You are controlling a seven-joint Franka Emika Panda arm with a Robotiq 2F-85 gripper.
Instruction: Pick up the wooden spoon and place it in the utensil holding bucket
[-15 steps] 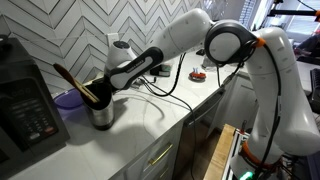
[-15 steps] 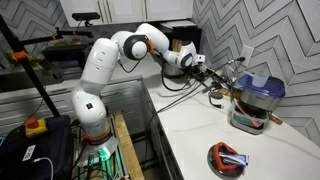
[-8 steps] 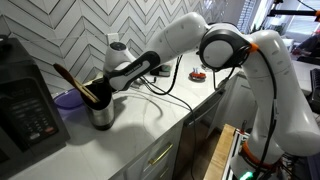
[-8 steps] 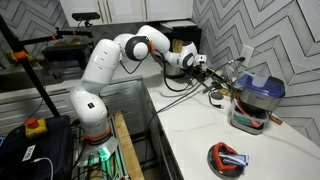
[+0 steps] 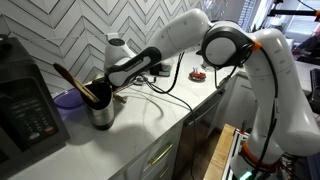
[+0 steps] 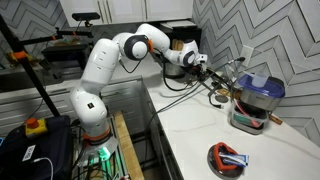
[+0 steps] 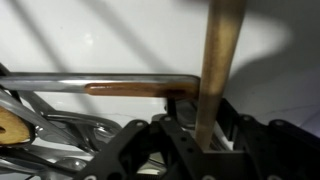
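A steel utensil bucket stands on the white counter, and a dark wooden spoon leans out of it to the upper left. My gripper hangs just right of the bucket's mouth, and the exterior view from the opposite side shows the gripper among utensil handles. In the wrist view a pale wooden handle runs straight up between my gripper's black fingers. The jaws stand close on either side of it. Whether they press on the handle is unclear.
A black appliance and a purple bowl crowd the bucket's far side. Cables trail across the counter behind the arm. A red dish sits near the counter's edge. A metal rod crosses the wrist view.
The arm stays almost where it was beside the bucket. A wooden handle now shows just right of the bucket.
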